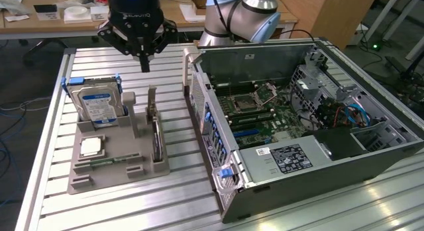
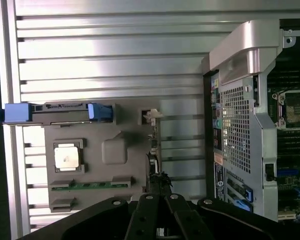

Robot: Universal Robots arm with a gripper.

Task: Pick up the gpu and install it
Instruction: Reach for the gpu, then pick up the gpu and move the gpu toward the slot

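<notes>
Nearest, the counter [image 1: 198, 206] is seen as ribbed, bright aluminium with long parallel slots. On it, toward the exterior view's left, a grey moulded tray [image 1: 112, 179] with a matte finish is set. A narrow green memory stick [image 1: 106, 162] and a square, silver-topped CPU [image 1: 91, 147] are laid flat in the tray's near pockets. The gpu [image 1: 156, 139] is held on edge in a slot along the tray's right side, as a thin, dark, flat card running near to far, so the pick-up is judged not yet made. Farther back on the tray a silver hard drive [image 1: 98, 106] with a blue-and-white label is stood upright between blue clips. To the exterior view's right the open steel case [image 1: 371, 161] is laid on its side, with a perforated rear panel. The green motherboard [image 1: 265, 119] inside is exposed, and no card can be made out in its slots, so installation is judged to be wholly left. Farthest, the black gripper [image 1: 144, 68] is hung above the tray's far end, roughly in line with the gpu and clear of it. Its fingers are drawn together to a point, and nothing is held between them.
</notes>
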